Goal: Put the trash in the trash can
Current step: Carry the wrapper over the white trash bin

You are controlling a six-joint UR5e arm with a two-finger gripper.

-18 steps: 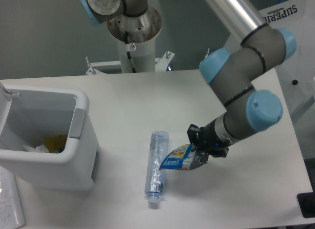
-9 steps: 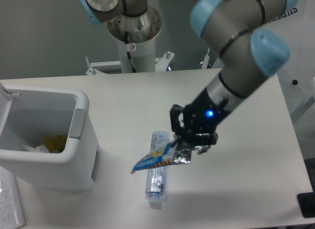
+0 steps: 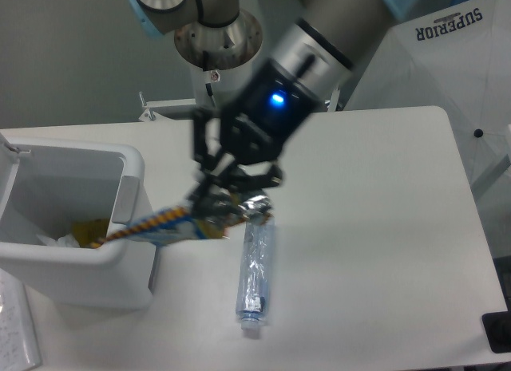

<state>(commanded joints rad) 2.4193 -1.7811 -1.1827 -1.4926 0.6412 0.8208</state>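
One blue snack packet (image 3: pixel 152 226) with yellow-orange edges and crumpled silver foil (image 3: pixel 254 204) hangs in the closed gripper (image 3: pixel 225 202), stretched flat, tip over the white trash can (image 3: pixel 76 219) rim. Clear crushed bottle (image 3: pixel 255 267) lies on the bench (image 3: pixel 375 251), just beside.

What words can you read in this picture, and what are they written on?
"SUPERIOR": black letters on the white fabric panel behind the table's far right corner.
Blue snack packet held by the black two-finger gripper: print too blurred to read.
Clear crushed plastic bottle: no readable label.
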